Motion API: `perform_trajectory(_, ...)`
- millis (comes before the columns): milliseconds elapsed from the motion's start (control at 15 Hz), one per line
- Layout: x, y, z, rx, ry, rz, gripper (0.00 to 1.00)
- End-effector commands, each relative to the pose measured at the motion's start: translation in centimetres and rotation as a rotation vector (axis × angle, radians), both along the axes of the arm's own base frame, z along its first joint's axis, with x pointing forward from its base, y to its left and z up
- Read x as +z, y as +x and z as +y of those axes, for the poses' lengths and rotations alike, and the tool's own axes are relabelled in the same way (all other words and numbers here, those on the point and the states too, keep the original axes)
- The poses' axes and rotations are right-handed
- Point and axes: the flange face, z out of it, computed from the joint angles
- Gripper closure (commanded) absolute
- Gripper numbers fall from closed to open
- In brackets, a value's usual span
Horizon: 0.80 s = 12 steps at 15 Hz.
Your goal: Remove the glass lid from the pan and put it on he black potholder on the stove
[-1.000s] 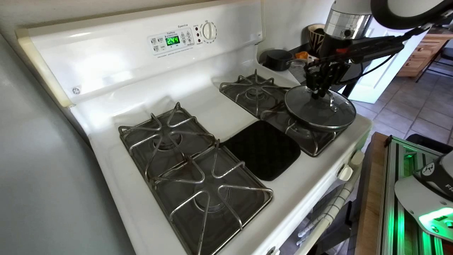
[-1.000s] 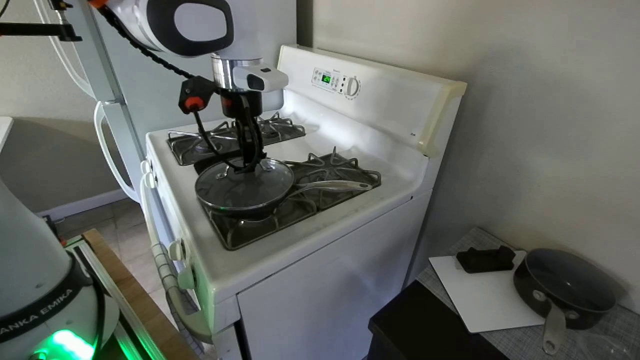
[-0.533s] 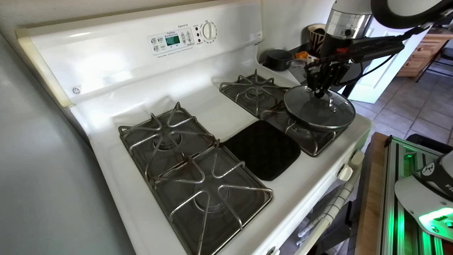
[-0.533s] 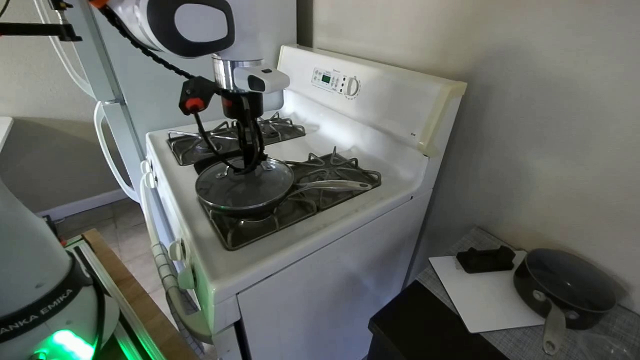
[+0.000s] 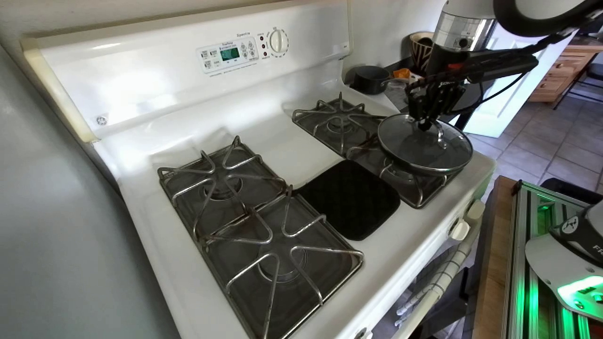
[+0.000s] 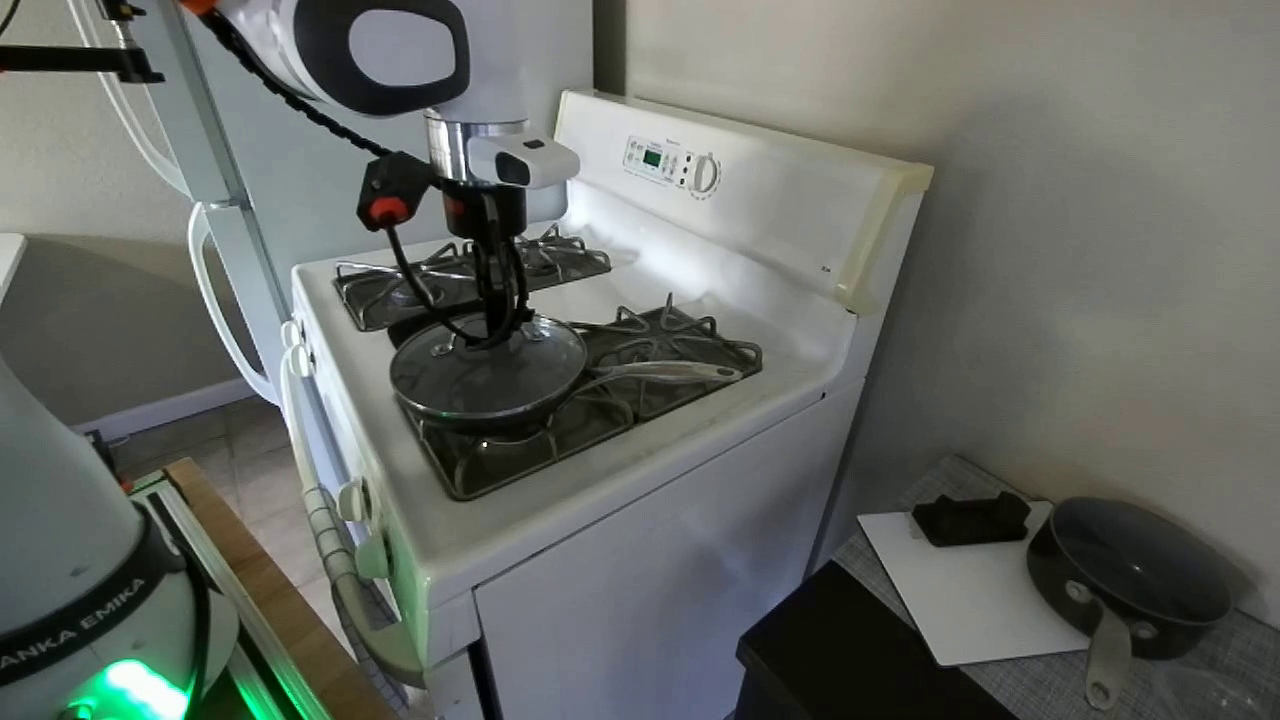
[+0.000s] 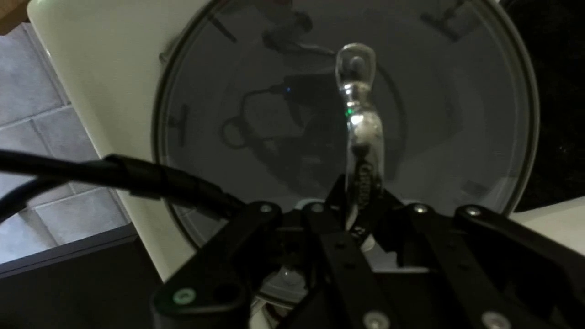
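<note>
The round glass lid [image 5: 410, 146] with a metal rim sits on the dark pan on the stove's [image 5: 275, 157] burner; it also shows in an exterior view [image 6: 465, 380] and the wrist view [image 7: 438, 114]. An arched shiny metal handle spans the lid's middle. My gripper [image 5: 425, 124] points down at the lid; in the wrist view its fingertips [image 7: 358, 212] are closed around the handle. The pan's pale handle [image 6: 670, 372] sticks out toward the back panel. The pan's body is mostly hidden under the lid. The flat black potholder [image 5: 351, 200] lies beside that burner, between the grates.
Raised burner grates [image 5: 278, 254] stand on the potholder's far side from the pan. A smaller dark pot [image 6: 1130, 570], a white board [image 6: 970, 600] and a black object [image 6: 970, 520] are on the counter beside the stove. A black cable hangs near my gripper.
Over the last second my gripper's fingers have come together on the lid's handle, and the lid has shifted very slightly toward the potholder. Since half a second ago almost nothing has moved.
</note>
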Motion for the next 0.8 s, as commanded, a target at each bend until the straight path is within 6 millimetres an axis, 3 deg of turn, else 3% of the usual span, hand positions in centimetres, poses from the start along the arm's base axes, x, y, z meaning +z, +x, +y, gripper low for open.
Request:
perform_trajectory(0,-0.60,-0.58,0.81,-0.002,0.060,0.012,1.00)
perform_trajectory(400,-0.40,-0.36,1.65,0.000,0.071,0.002,1.00)
perform_trajectory(733,-0.65,-0.18,1.03,-0.005,0.042,0.009,1.00)
